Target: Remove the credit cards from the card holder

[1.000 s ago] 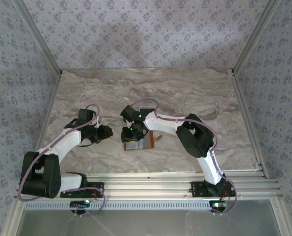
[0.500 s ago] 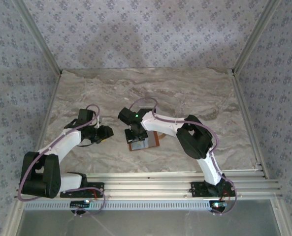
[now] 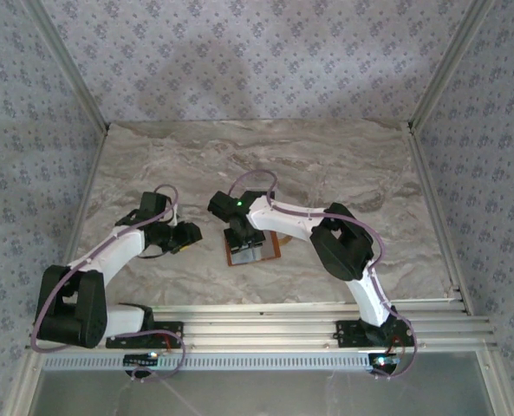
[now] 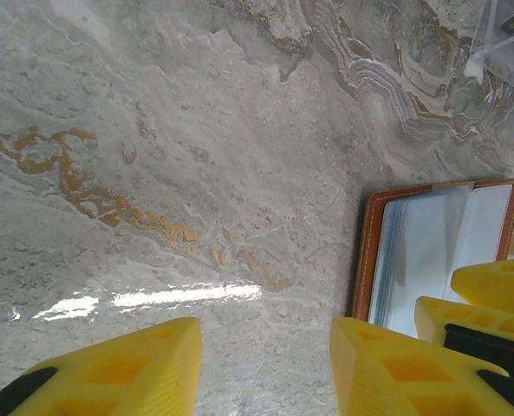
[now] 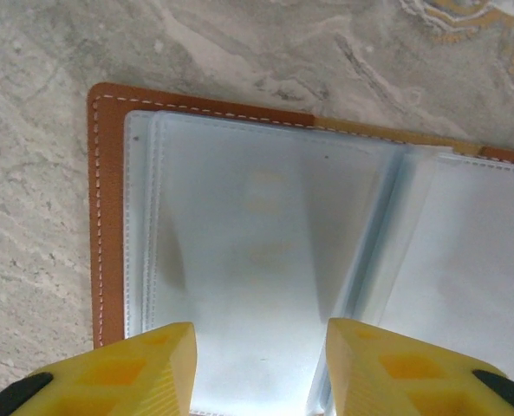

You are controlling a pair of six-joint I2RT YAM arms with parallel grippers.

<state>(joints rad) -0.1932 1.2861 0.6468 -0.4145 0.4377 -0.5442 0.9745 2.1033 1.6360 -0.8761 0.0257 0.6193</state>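
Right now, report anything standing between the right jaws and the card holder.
Nothing visible does. The right gripper hangs directly over the open card holder, jaws apart, with its clear sleeves showing between them. The left gripper stands off to the holder's side over bare table.

We are looking into a robot test booth, a lab rig rather than a home. Patterned wall panels [image 3: 265, 52] are closing in a marble-look table [image 3: 343, 156] at nine, twelve and three o'clock. Slotted aluminium rails [image 3: 274, 325] are running along six o'clock, where two robot arms [image 3: 291, 221] are sitting bolted.
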